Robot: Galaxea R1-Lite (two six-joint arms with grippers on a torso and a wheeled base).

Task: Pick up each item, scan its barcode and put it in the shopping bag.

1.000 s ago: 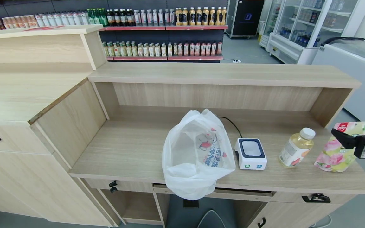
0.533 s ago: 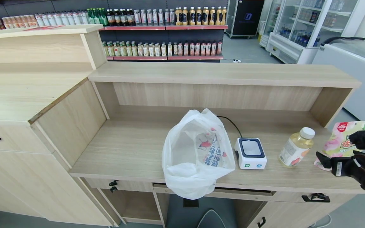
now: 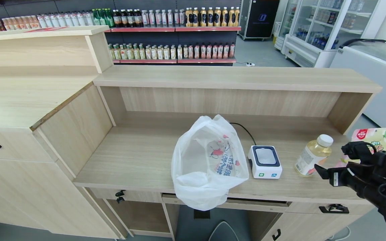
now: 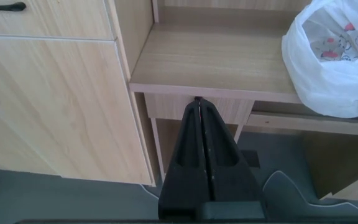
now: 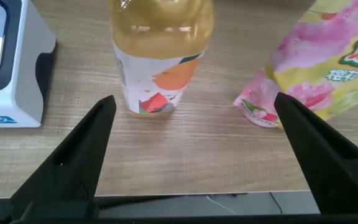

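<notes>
Bright, even light from overhead fills the shop. The pale wooden surface (image 3: 139, 154) carries only soft, faint shadows beside the translucent white plastic shopping bag (image 3: 209, 160). Straight lines bow toward the head view's edges.

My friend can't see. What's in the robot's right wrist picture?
The open right gripper points at a bottle of yellow drink on a wooden counter. A pink flowery pouch sits on one side of it, a white scanner on the other.
</notes>
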